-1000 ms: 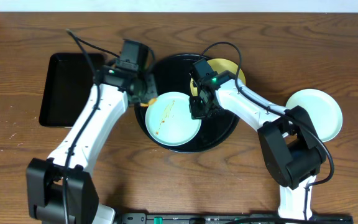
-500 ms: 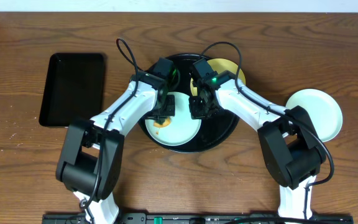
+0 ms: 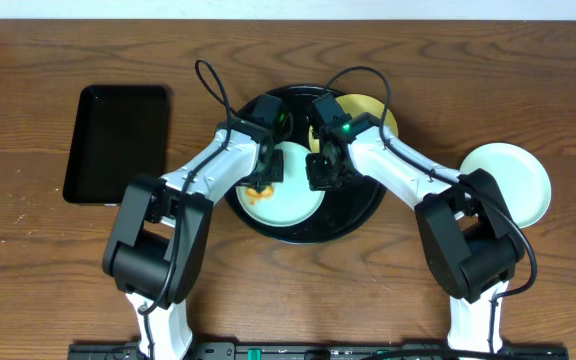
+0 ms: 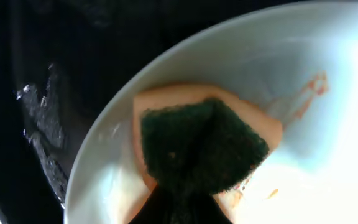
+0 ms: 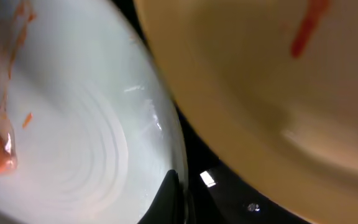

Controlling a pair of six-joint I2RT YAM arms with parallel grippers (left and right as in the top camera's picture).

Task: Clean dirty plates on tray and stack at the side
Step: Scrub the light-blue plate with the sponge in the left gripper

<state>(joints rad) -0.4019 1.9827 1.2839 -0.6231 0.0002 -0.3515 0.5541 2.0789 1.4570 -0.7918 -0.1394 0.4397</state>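
- Rectangular tray [image 3: 118, 143]: on the surface [image 3: 28, 250], well out to the left of the left claw. It has not moved.
- Left claw [image 3: 265, 178]: this is your one change. A second ago it stood outside the plate's left rim. It has since swung in and now sits over the plate's left part, pinched tight on the sponge.
- Sponge [image 4: 197, 149]: orange with a dark green scouring face, held at the claw's tip. It looks pressed flat on the plate just inside the rim.
- Blue plate [image 3: 293, 205]: lies under both claws, inside the tray. Thin orange smears [image 4: 309, 93] show just past the sponge, and the long streak seen earlier is now partly covered. Read this as scrubbing only just begun, so the plate is not yet ready for you to stack.
- Tray [image 3: 353, 215]: round and black, beneath both claws, in the same place as before.
- Right claw [image 3: 320, 172]: unmoved at the blue plate's right rim. One fingertip shows at the edge, but you cannot tell whether it grips the rim, though it stands shut. It probably steadies the plate.
- Yellow plate [image 5: 247, 93]: just behind the right claw, with a red streak [image 5: 306, 28] still on it.
- Second blue plate [image 3: 513, 180]: well off to the right claw's far side, on the surface, and no smears show on it.
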